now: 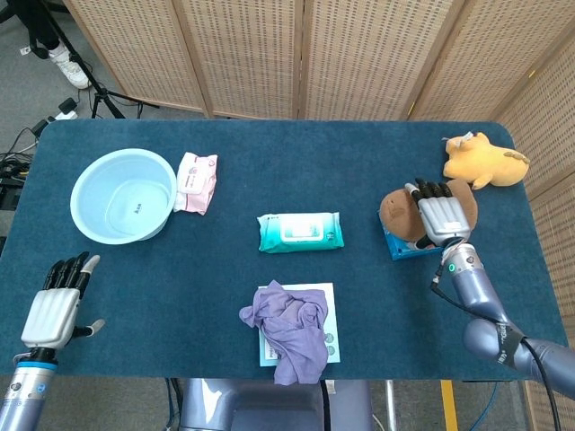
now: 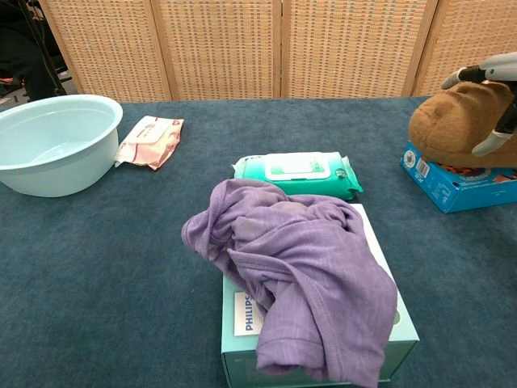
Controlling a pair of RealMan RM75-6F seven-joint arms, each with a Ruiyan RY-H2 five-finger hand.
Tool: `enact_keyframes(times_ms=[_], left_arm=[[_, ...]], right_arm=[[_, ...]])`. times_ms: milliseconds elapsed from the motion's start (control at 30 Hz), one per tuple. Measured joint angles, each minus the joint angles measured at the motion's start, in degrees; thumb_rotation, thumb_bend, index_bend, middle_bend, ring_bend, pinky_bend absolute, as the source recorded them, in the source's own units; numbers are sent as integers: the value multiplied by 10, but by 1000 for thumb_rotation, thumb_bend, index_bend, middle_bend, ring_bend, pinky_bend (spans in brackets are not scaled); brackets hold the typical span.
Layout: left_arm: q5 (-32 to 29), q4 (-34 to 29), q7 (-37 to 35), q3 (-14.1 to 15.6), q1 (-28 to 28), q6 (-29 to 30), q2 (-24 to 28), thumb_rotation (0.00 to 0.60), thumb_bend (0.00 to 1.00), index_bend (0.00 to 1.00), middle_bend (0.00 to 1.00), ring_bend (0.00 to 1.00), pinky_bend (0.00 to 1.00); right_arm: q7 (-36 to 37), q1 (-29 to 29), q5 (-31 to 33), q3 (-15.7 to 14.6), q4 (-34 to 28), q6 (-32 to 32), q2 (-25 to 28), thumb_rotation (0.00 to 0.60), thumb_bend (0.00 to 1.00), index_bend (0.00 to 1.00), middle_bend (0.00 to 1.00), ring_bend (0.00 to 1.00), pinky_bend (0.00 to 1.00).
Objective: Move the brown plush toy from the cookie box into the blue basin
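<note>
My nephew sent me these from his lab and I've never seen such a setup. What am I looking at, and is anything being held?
It is a two-armed robot with human-like hands, steered remotely by a person. One picture looks down from its head, the other looks forward from its chest. On the blue-covered table lie a blue basin, a pink wipes pack, a green wipes pack, a purple cloth draped over a pale box, a yellow plush, and a brown plush toy on a cookie box. The right hand rests over the brown toy; whether it grips yet is unclear. The left hand holds nothing.
</note>
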Motion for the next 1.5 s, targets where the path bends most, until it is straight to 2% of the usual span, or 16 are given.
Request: enact_keyframes(times_ms=[167, 233, 267, 333, 400, 467, 600, 733, 900, 1033, 1333, 1500], left_arm=[[1, -7, -3, 2, 0, 1, 4, 600, 0, 0, 0, 0, 0], [5, -8, -4, 4, 1, 4, 5, 600, 0, 0, 0, 0, 0], [6, -9, -4, 4, 1, 4, 6, 600, 0, 0, 0, 0, 0], [8, -11, -5, 6, 2, 5, 7, 600, 0, 0, 0, 0, 0], [9, -12, -6, 6, 2, 5, 7, 600, 0, 0, 0, 0, 0], [10, -13, -6, 7, 2, 6, 8, 600, 0, 0, 0, 0, 0], [12, -17, -7, 9, 3, 9, 10, 600, 0, 0, 0, 0, 0], [17, -21, -11, 10, 5, 15, 14, 600, 0, 0, 0, 0, 0], [17, -22, -10, 10, 5, 15, 15, 600, 0, 0, 0, 0, 0], [16, -21, -5, 10, 4, 14, 13, 600, 0, 0, 0, 0, 0], [24, -14, 15, 19, 2, 8, -1, 600, 0, 0, 0, 0, 0], [30, -10, 14, 21, 2, 11, -8, 600, 0, 0, 0, 0, 0]], right_arm=[[-2, 1, -13, -18, 53, 29, -46, 600, 0, 20, 0, 0, 1], [3, -2, -20, -22, 70, 34, -57, 600, 3, 93, 8, 0, 46], [7, -4, -25, -23, 75, 38, -61, 600, 15, 166, 49, 18, 118], [15, -8, -37, -25, 84, 50, -69, 600, 42, 292, 179, 118, 275], [23, -12, -51, -25, 90, 63, -75, 600, 84, 449, 385, 335, 440], [32, -16, -68, -24, 97, 80, -82, 600, 106, 551, 508, 467, 521], [52, -25, -112, -23, 108, 122, -94, 600, 131, 647, 562, 521, 548], [70, -36, -157, -21, 107, 150, -95, 600, 131, 666, 573, 532, 566], [63, -36, -165, -12, 82, 155, -83, 600, 131, 666, 573, 531, 566], [39, -27, -167, 2, 39, 160, -70, 600, 131, 666, 573, 532, 566], [-59, 26, -160, 43, -63, 168, -58, 600, 131, 666, 572, 531, 566], [-140, 87, -112, 76, -100, 166, -77, 600, 131, 666, 572, 532, 566]])
